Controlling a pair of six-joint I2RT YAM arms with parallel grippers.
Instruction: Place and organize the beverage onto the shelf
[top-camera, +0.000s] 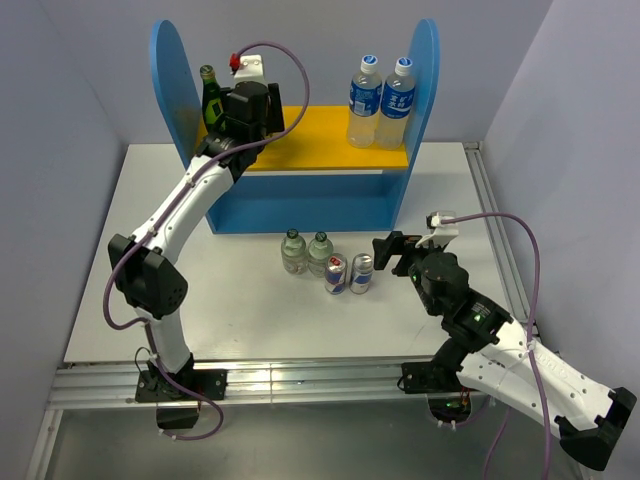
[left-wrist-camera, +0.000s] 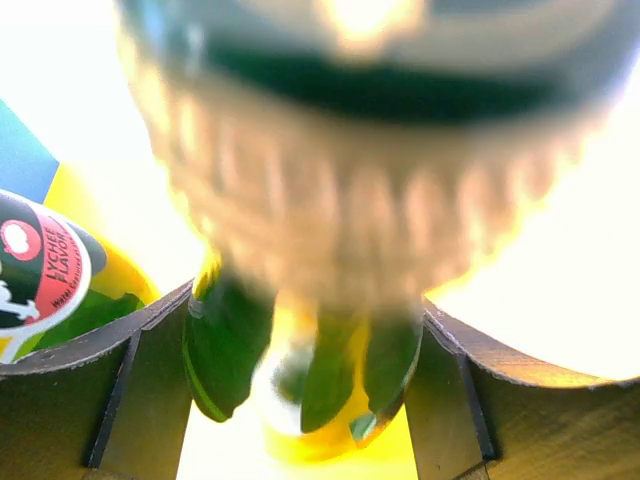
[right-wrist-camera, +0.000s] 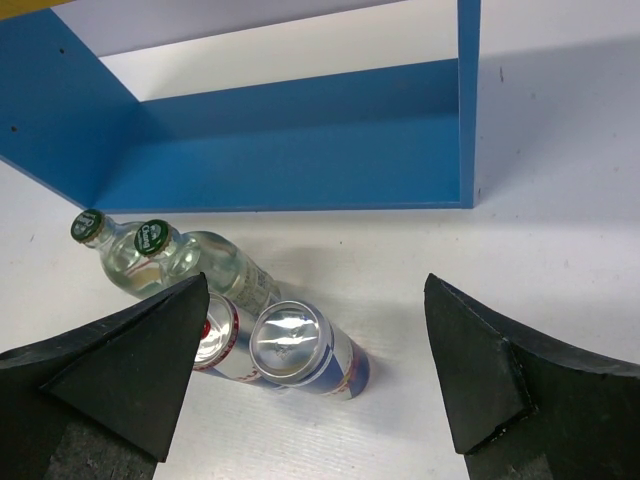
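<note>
On the left of the shelf's (top-camera: 175, 85) yellow upper board my left gripper (top-camera: 232, 120) is shut on a dark green bottle (left-wrist-camera: 230, 360), whose blurred cap fills the left wrist view between the fingers (left-wrist-camera: 140, 390). A second green bottle (top-camera: 210, 95) (left-wrist-camera: 45, 270) stands on the board just left of it. In front of the shelf two short clear bottles (top-camera: 292, 250) (top-camera: 320, 252) (right-wrist-camera: 215, 262) and two silver-and-blue cans (top-camera: 336, 273) (top-camera: 362, 272) (right-wrist-camera: 295, 345) stand on the table. My right gripper (top-camera: 392, 255) (right-wrist-camera: 315, 290) hangs open just right of the cans, nothing between its fingers.
Two taller clear bottles with blue labels (top-camera: 365, 100) (top-camera: 397, 100) stand at the right end of the upper board. The blue lower level (right-wrist-camera: 300, 160) of the shelf is open toward the table. A metal rail (top-camera: 490, 220) runs along the table's right edge.
</note>
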